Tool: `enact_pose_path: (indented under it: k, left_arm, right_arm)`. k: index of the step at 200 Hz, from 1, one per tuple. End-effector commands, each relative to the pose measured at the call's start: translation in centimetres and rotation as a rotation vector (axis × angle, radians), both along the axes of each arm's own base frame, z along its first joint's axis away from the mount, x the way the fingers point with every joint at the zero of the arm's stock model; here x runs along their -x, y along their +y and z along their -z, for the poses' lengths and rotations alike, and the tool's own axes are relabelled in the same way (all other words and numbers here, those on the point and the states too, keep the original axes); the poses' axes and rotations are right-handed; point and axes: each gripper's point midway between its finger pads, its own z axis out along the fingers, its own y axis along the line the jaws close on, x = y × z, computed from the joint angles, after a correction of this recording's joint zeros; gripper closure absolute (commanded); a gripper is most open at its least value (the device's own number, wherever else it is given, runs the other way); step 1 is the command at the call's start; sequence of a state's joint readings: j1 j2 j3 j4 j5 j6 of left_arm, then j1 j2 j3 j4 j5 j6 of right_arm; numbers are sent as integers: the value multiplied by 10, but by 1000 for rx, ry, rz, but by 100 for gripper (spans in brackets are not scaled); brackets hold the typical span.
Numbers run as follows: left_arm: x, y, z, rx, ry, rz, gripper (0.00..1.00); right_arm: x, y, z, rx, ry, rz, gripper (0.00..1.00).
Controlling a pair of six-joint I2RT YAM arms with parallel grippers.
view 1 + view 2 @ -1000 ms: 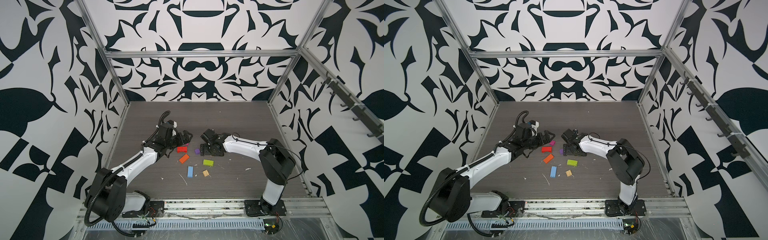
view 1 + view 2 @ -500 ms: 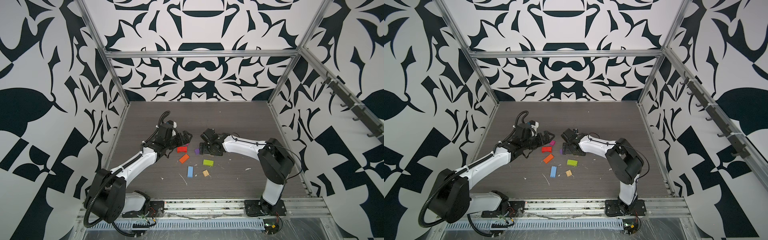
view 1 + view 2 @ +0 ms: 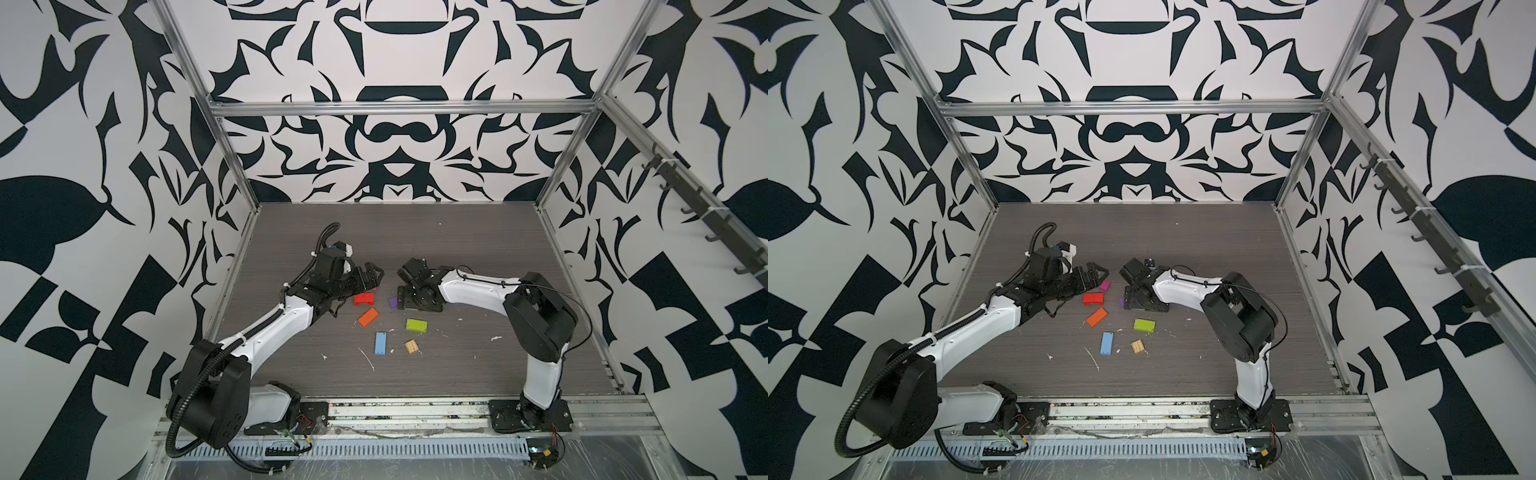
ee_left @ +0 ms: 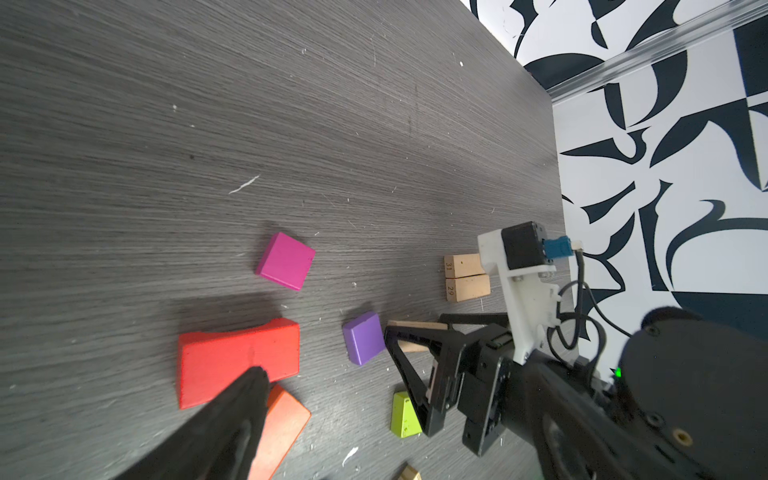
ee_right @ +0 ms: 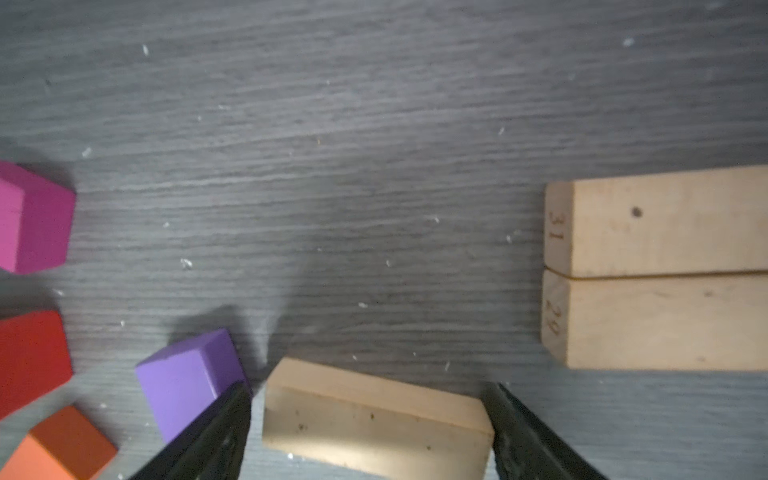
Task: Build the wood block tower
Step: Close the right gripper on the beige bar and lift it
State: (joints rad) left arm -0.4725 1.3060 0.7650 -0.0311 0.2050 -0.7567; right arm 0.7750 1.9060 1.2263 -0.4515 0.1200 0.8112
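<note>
Tan wood is lying between the spread fingers of the right end effector (image 5: 368, 388): a plank (image 5: 374, 428) is resting flat on the grey bench (image 5: 374, 166). One finger (image 5: 528, 436) is meeting the plank's end. The opposite finger (image 5: 208, 440) is standing just off it and touching the purple cube (image 5: 191, 378), so this end effector is released, straddling the plank rather than clenching it. Two more tan planks (image 5: 665, 224) are lying side by side, touching, near it.

The left end effector (image 3: 368, 276) is gaping wide just left of centre in both top views, empty, with the magenta cube (image 3: 1105, 285) just beside its tip and the red block (image 3: 364, 299) just below it.

The remaining wood blocks are lying apart below centre, between the arms: orange block (image 3: 368, 317), green block (image 3: 416, 325), blue block (image 3: 380, 343) and ridged tan square (image 3: 411, 346)
</note>
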Motion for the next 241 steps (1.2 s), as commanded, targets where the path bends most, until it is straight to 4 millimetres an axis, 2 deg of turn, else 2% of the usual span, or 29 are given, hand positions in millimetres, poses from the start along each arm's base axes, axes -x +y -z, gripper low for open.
enact_pose_path:
  k: [1, 57, 108, 179, 241]
  left_arm:
    - [4, 2, 0, -13, -6, 7, 1]
    - [4, 3, 2, -21, -6, 6, 1]
    - [5, 3, 3, -21, -5, 5, 0]
    - [6, 3, 2, -17, -4, 4, 0]
    - [7, 5, 5, -23, 2, 0, 0]
  right_arm:
    - [-8, 4, -7, 6, -25, 13, 10]
    - [-4, 1, -2, 42, -22, -6, 13]
    - [5, 1, -2, 80, -22, -84, 11]
    - [10, -7, 4, 114, -5, -86, 12]
    - [5, -14, 1, 142, -33, -62, 14]
